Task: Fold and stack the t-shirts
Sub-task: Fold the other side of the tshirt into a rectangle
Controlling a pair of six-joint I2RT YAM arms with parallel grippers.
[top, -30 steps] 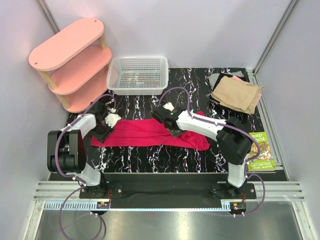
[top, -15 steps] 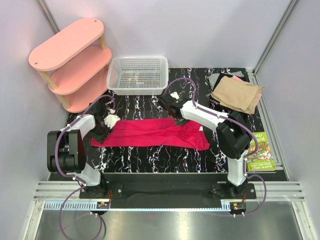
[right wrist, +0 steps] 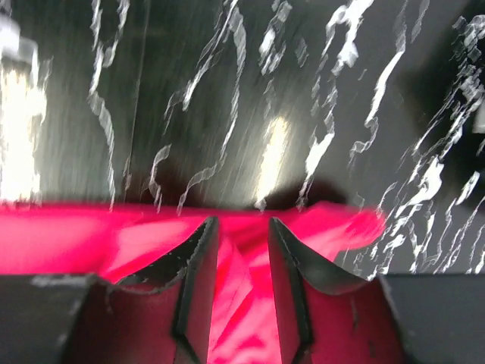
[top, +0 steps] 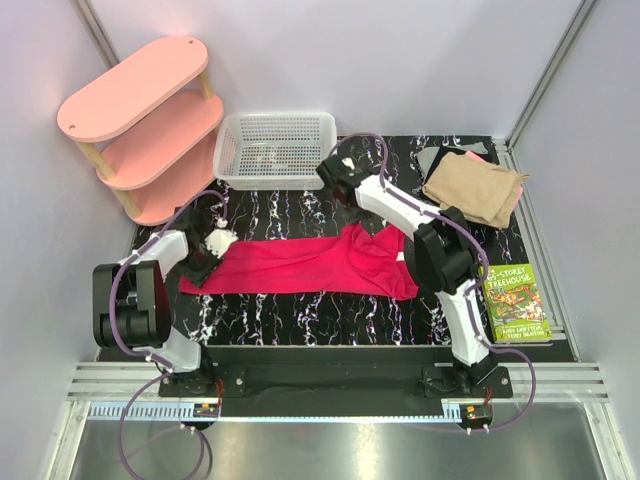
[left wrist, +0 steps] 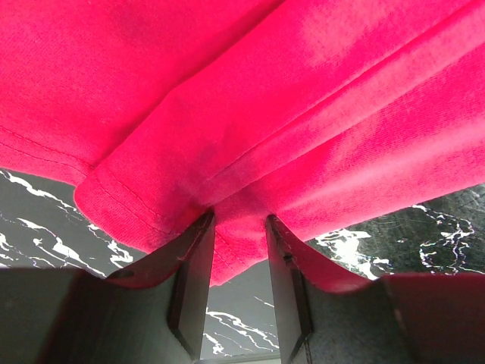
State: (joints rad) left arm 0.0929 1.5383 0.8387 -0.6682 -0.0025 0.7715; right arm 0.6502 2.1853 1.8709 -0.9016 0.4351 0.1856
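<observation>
A book [top: 515, 303] lies at the near right edge of the desk [top: 300, 318]. My left end effector [left wrist: 239, 220] is part open on the crimson tee [top: 300, 265], spread mid-desk. Whether my right end effector [top: 335, 172] grips, I cannot tell. Farther back sit the mesh basket [top: 275, 118], folded tan shirt [top: 472, 187] and pink shelf [top: 140, 90].

Your crimson-pink tee [top: 300, 265] lies across the middle of the black table [top: 300, 322] as a long band running left to right, creased lengthwise, with its right end wider and rumpled into a peak. In the far right corner you have a folded pile: a tan shirt [top: 470, 188] on top, with a grey shirt [top: 435, 158] and a pale pink shirt [top: 475, 157] showing beneath its edges.
</observation>
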